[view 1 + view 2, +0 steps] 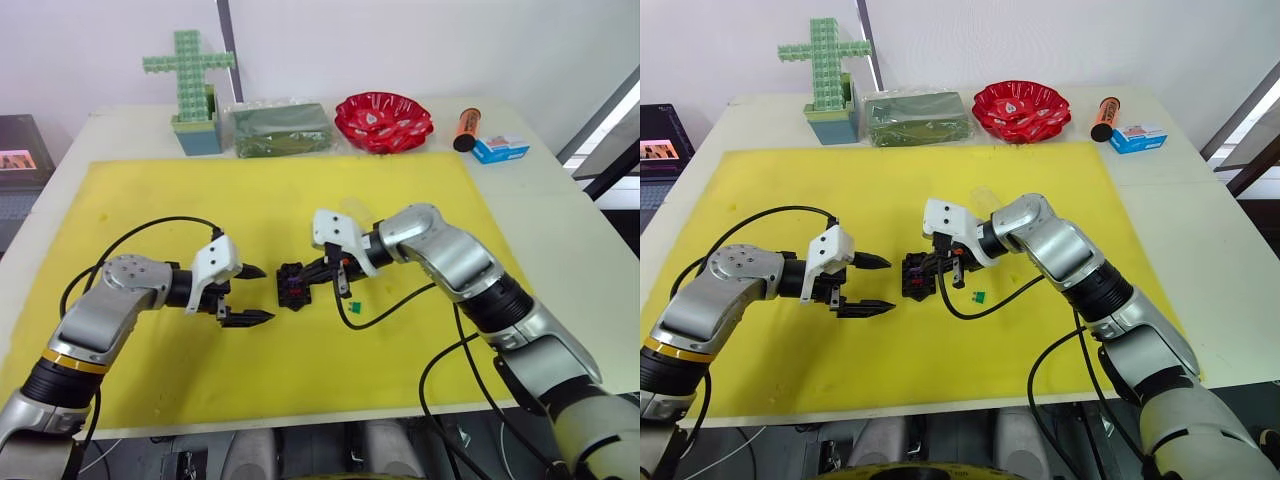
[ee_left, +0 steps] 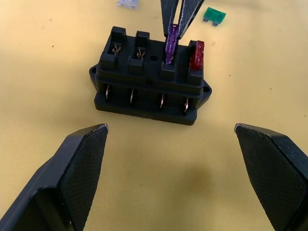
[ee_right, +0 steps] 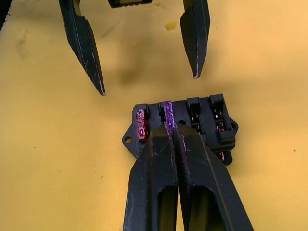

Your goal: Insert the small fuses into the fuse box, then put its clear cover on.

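Note:
The black fuse box (image 1: 292, 287) sits mid-mat on the yellow mat (image 1: 180, 200). A red fuse (image 2: 197, 55) stands in its end slot. My right gripper (image 3: 171, 126) is shut on a greyish-purple fuse (image 2: 171, 44), holding it upright in the slot beside the red one. The two other slots (image 2: 128, 52) hold no fuse. My left gripper (image 1: 266, 294) hangs open just left of the box, fingers (image 2: 79, 173) apart and touching nothing. A green fuse (image 1: 980, 296) lies on the mat right of the box, and another pale fuse (image 2: 127, 4) lies beyond it. A faint clear cover (image 1: 985, 197) rests behind my right wrist.
Along the table's back edge stand a green block cross on a blue base (image 1: 190, 80), a clear bag of green material (image 1: 282, 130), a red bowl (image 1: 384, 120), an orange cylinder (image 1: 466, 128) and a blue-and-white carton (image 1: 500, 149). Black cables trail from both wrists.

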You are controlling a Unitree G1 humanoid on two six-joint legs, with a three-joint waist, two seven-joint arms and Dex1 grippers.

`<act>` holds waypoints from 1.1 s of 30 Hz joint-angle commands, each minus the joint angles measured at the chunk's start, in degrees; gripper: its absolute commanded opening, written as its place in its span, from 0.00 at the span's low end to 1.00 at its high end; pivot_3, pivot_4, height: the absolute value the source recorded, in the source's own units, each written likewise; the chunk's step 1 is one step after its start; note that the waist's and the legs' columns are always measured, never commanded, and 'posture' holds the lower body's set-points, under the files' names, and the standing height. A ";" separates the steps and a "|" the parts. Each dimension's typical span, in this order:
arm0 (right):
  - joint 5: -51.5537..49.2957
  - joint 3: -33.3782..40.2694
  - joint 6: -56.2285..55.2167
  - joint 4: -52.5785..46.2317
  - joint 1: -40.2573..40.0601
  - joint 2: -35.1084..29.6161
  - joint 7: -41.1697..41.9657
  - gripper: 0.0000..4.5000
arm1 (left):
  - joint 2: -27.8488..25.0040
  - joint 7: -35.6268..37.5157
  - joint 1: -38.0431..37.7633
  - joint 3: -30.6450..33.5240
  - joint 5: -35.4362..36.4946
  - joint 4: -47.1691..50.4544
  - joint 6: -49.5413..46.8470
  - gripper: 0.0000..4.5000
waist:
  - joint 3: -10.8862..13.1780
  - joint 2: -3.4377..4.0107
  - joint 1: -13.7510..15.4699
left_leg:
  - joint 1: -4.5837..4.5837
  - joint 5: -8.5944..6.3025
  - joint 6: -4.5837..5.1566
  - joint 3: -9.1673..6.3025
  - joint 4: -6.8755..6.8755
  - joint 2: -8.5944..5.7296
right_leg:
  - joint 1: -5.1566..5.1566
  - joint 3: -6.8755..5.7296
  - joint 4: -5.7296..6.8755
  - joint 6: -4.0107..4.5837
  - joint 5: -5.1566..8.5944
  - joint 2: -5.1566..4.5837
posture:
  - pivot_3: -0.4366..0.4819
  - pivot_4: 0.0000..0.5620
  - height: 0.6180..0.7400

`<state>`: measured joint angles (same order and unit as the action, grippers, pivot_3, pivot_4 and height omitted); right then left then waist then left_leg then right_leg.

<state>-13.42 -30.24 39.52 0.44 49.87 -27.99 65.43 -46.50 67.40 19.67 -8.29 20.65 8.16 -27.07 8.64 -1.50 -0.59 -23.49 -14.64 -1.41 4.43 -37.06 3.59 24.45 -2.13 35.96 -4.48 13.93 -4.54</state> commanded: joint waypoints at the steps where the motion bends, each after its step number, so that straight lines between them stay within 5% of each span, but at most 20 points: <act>1: 0.38 1.66 -0.36 -0.55 -0.22 0.58 -0.36 0.01 | -0.07 0.03 -0.35 0.88 0.36 2.01 0.29 0.98 | 0.00 0.00 -0.01 | 0.00 0.00 0.00 0.00 0.00 0.00 | 0.00 0.00 0.00 0.00 0.00 0.00 | 0.48 0.27 1.00; 19: 11.56 -4.07 -7.60 3.42 -2.17 -0.62 -1.65 0.01 | 0.44 -0.48 -0.08 0.89 0.10 2.19 0.25 0.98 | -0.09 -0.02 -0.05 | 0.16 0.00 0.00 0.00 -0.02 0.00 | -0.10 0.00 0.08 0.00 0.01 0.00 | 0.48 0.27 1.00; 33: 10.55 -5.05 3.04 -1.81 -0.77 0.59 0.33 0.01 | 0.79 -0.92 0.28 0.75 -0.27 1.83 0.60 0.98 | -0.11 -0.03 0.00 | 0.20 0.00 0.00 -0.01 -0.05 0.01 | -0.14 0.00 0.12 0.01 0.01 0.00 | 0.48 0.27 1.00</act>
<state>-4.30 -33.13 41.20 -2.20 50.16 -27.15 65.76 -45.87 66.56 18.87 -8.29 20.44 8.68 -27.06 8.53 -1.53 -0.59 -23.29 -14.64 -1.42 4.43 -37.10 3.60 24.31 -2.13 36.08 -4.47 13.94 -4.53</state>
